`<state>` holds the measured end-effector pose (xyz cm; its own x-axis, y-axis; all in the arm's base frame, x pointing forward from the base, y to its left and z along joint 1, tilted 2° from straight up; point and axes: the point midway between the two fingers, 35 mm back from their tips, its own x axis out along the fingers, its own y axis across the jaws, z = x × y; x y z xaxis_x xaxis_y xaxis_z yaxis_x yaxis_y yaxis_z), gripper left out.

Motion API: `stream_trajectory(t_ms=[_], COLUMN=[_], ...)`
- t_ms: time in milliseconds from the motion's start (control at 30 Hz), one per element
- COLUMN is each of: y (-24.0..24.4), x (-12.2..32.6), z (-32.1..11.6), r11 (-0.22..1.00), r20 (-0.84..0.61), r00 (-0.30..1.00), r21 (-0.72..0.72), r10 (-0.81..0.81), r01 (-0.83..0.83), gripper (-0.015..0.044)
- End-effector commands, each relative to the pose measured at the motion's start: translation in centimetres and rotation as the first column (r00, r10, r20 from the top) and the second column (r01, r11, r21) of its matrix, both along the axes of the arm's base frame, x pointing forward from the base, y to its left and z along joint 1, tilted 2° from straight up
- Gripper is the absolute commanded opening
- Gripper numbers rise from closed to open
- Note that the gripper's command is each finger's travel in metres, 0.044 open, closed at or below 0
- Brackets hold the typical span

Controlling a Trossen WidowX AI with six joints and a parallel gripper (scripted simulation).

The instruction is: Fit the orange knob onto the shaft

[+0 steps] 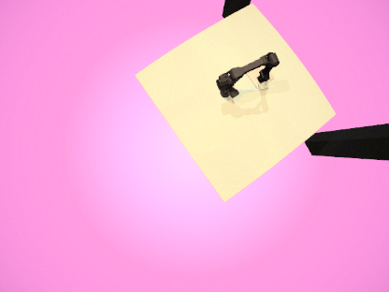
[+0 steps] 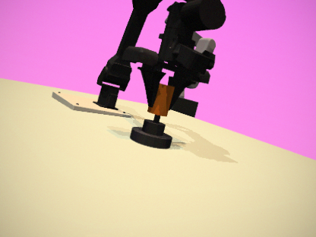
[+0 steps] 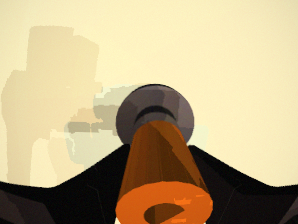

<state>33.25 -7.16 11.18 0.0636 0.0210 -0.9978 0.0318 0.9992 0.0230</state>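
Over on the left, the arm's pale base plate (image 2: pixel 62 99) lies on the desk (image 1: pixel 196 103) (image 2: pixel 114 182) (image 3: pixel 240 60). Next to the right comes the round pedestal (image 2: pixel 151 137) (image 3: pixel 154 95), upright, with the thin dark shaft (image 2: pixel 156 118) rising from its narrower collar. Directly above that stands the orange knob (image 2: pixel 162 100) (image 3: pixel 162 165), its lower end at the shaft's top and a length of shaft still bare below it. The hand (image 2: pixel 161 102) (image 3: pixel 158 149) has the knob pinched between its two fingers, one on either side.

From where I stand, I'd call this the fitting step: the knob is at the shaft but not seated. Whether the tip has entered the hole, I can't tell. Next I'd want a slow turn about the shaft under light downward pressure until the flats agree, then a straight push down and a release.

The knob's long axis runs nearly upright, leaning slightly with the shaft in the tilted exterior view, hole end downward. Where its flat faces, I can't make out.
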Motion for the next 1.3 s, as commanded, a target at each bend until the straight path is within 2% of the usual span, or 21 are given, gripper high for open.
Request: stream_trajectory(t_ms=[0, 633, 967, 1267], y=[-0.05, -0.05, 0.21, 0.19], x=[0.13, 0.13, -0.01, -0.09], z=[-0.04, -0.04, 0.64, 0.15], r11=[1.000, 1.000, 0.997, 0.997], r20=[0.002, 0.002, 0.000, 0.000], r00=[1.000, 1.000, 0.997, 0.997], r21=[0.001, 0.001, 0.007, 0.006], r10=[0.004, 0.004, -0.081, -0.081], r01=[-0.004, -0.004, 0.081, 0.081], gripper=[0.0000, 0.0000, 0.0000, 0.0000])
